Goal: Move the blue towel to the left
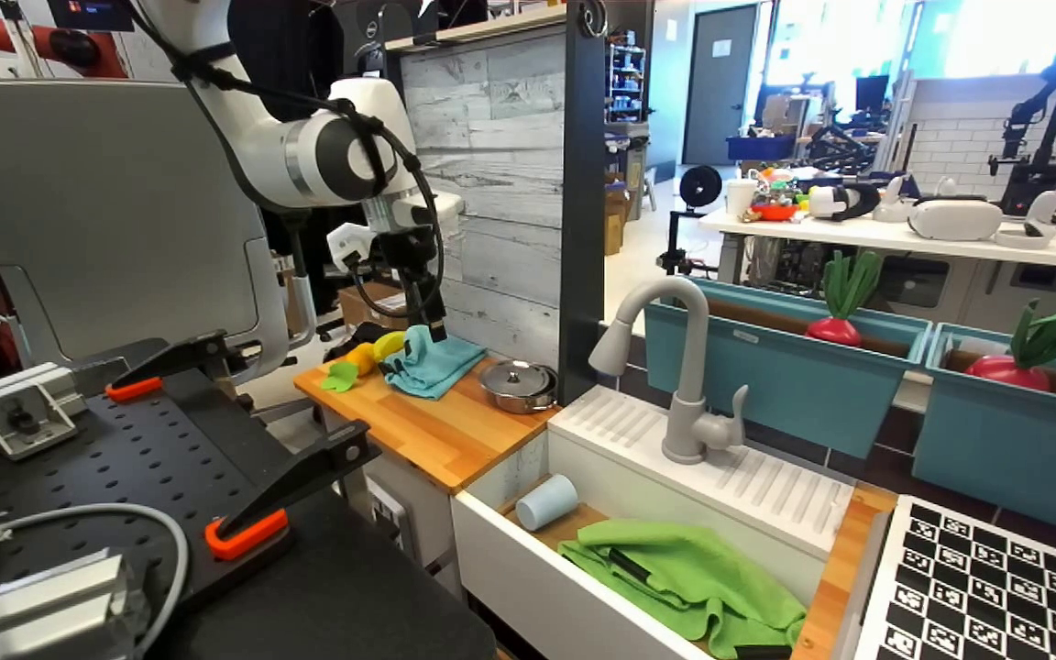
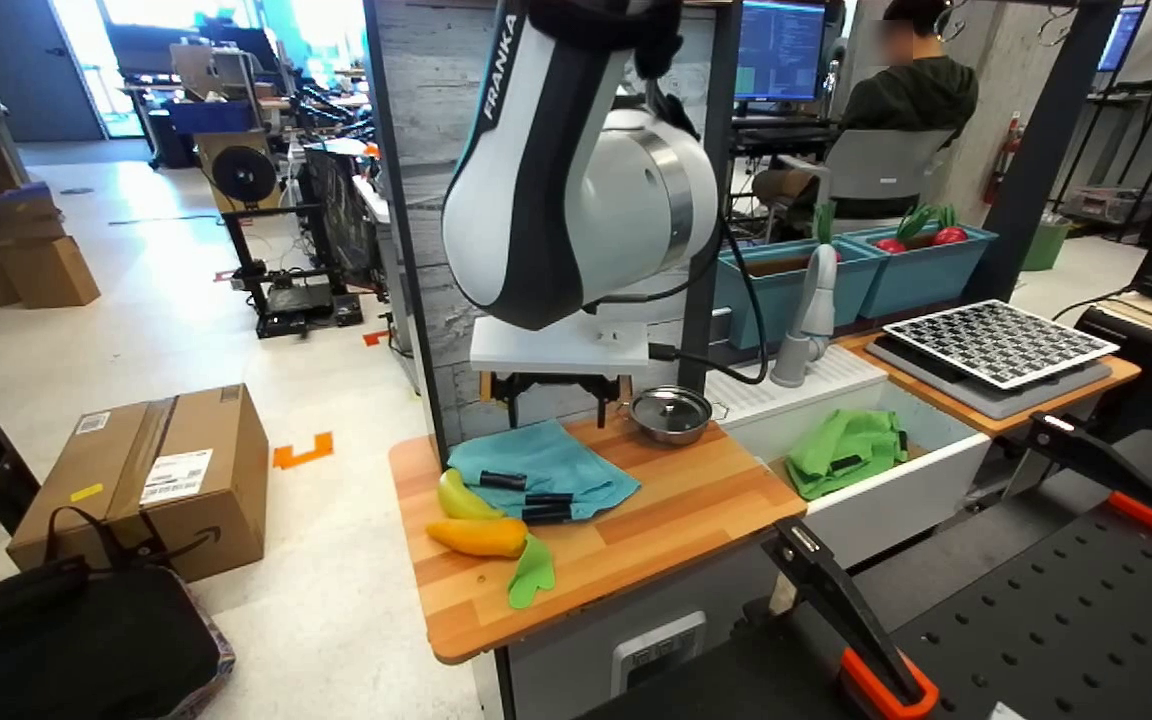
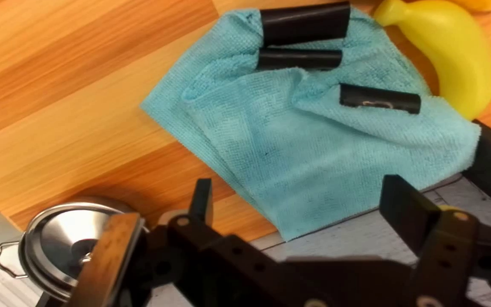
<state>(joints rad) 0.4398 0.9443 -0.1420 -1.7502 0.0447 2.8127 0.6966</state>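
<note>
The blue towel lies folded and rumpled on the wooden counter, against the grey plank wall. It shows in both exterior views (image 1: 441, 368) (image 2: 546, 455) and in the wrist view (image 3: 288, 136). Several black strips lie across its folds. My gripper is open and empty, with its two fingers wide apart in the wrist view (image 3: 297, 183). It hangs pointing down over the towel's wall-side part in both exterior views (image 1: 436, 332) (image 2: 557, 415). The fingers appear to be above the cloth and not gripping it. The exact height gap is hard to tell.
A yellow banana (image 3: 454, 51) touches the towel's edge. An orange pepper-like toy (image 2: 481, 537) and a green leaf shape (image 2: 533, 572) lie beside it. A lidded metal pot (image 2: 671, 413) stands between towel and sink. The plank wall (image 1: 491, 183) rises close behind. The sink holds a green towel (image 1: 675, 573).
</note>
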